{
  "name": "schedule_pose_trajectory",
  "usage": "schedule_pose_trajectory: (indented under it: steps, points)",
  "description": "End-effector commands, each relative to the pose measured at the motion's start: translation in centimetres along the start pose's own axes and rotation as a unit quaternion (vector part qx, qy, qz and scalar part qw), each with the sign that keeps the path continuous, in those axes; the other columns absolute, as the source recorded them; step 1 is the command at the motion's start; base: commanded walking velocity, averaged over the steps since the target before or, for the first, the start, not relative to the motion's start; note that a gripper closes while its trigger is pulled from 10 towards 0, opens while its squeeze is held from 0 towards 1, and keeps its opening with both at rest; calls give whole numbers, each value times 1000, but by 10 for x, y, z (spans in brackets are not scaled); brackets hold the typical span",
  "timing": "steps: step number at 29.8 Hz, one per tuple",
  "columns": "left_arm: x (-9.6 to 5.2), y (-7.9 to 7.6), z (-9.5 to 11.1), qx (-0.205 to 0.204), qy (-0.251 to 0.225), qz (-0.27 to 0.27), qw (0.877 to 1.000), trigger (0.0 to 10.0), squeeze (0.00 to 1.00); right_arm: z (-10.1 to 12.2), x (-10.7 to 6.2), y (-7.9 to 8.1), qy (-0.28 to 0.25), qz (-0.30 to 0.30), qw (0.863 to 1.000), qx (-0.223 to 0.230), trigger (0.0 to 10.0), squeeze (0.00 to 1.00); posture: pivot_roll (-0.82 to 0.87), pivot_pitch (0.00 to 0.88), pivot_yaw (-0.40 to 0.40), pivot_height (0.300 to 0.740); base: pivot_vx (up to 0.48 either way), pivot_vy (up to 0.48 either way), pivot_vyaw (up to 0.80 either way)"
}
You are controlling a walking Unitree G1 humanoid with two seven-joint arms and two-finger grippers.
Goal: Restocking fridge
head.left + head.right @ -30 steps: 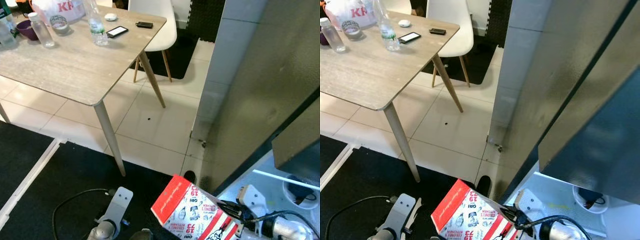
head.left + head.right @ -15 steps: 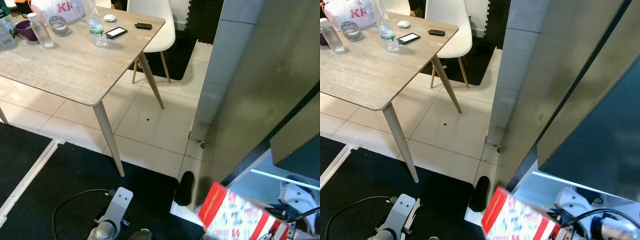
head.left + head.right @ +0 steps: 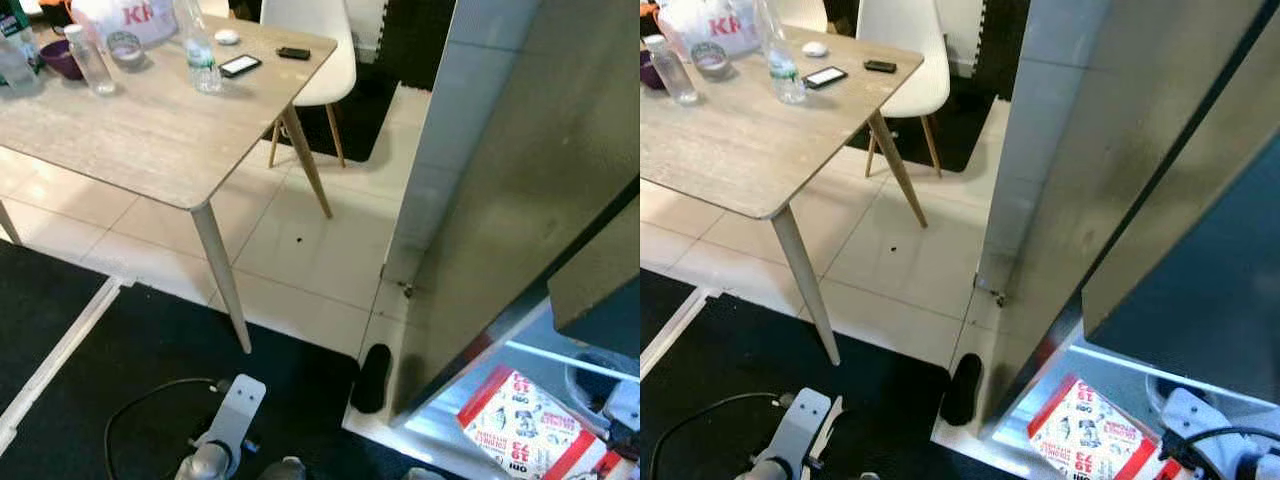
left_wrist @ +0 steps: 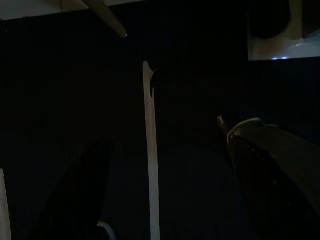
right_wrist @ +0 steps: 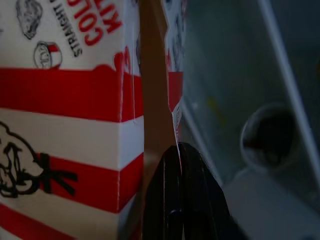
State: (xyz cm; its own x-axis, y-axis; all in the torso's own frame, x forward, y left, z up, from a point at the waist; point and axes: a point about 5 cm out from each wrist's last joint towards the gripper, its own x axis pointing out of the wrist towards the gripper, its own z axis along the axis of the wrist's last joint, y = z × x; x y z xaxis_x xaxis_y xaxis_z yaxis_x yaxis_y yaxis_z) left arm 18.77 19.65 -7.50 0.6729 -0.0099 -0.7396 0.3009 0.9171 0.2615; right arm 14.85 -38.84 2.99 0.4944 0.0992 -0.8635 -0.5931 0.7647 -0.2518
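While your right gripper (image 5: 175, 165) sat low inside the fridge (image 3: 1120, 170), its jaws were clamped on the red-white box (image 3: 1095, 435). L gripper (image 4: 165, 190) hung idle w/ jaws apart.

Left tool (image 4: 165, 200) with 2 long black fingers in deep shade, silver-grey left arm (image 3: 225, 425) with black cable behind it, right tool (image 5: 177, 200) glossy black, white housing (image 3: 1200, 420) with black cable behind it
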Motion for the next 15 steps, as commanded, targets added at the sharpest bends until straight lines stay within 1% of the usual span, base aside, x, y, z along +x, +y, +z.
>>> schedule_pose_trajectory:
  steps: [1,2,3,4,5,6,7,8,10,11,12,14,15]
  points:
    - [-3,5,-10,-1,17,4,1000,10000,0,-11,-2,-6,0,-49,995,92,10000,0,-79,112,-17,740,0,0,0]
    - [-3,6,-10,0,17,5,1000,10000,0,-11,-1,-8,-9,-65,990,128,10000,0,-79,112,-17,740,0,0,0]
    - [-3,6,-10,-1,17,5,1000,10000,0,-9,2,-10,-33,-91,978,185,10000,0,-78,111,-19,740,0,0,0]
    - [-3,6,-10,-1,17,5,1000,10000,0,-9,2,-10,-33,-91,978,185,10000,0,-78,111,-19,740,0,0,0]
    - [-3,5,-10,-2,17,6,1000,10000,0,-8,4,-12,-48,-105,969,219,10000,0,-78,111,-19,740,0,0,0]
    - [-3,5,-10,-2,17,6,1000,10000,0,-8,4,-12,-48,-105,969,219,10000,0,-78,111,-19,740,0,0,0]
    - [-2,3,-8,-6,13,3,1000,10000,0,0,15,-9,-104,-143,933,313,10000,0,-75,110,-19,740,0,0,0]
    - [-2,3,-8,-6,13,3,1000,10000,0,0,15,-9,-104,-143,933,313,10000,0,-75,110,-19,740,0,0,0]
    - [-2,-1,-5,-4,6,-3,1000,10000,0,12,33,3,-161,-159,891,393,10000,0,-73,109,-11,740,0,0,0]
    - [-2,-1,-5,-4,6,-3,1000,10000,0,12,33,3,-161,-159,891,393,10000,0,-73,109,-11,740,0,0,0]
    - [-2,-2,-5,-1,4,-5,1000,10000,0,17,39,8,-179,-160,876,419,10000,0,-74,109,-12,740,0,0,0]
    - [-2,-1,-4,0,1,-6,1000,10000,0,23,50,17,-187,-174,856,450,10000,0,-68,105,-9,740,0,0,0]
    - [-2,-1,-4,0,1,-6,1000,10000,0,23,50,17,-187,-174,856,450,10000,0,-68,105,-9,740,0,0,0]
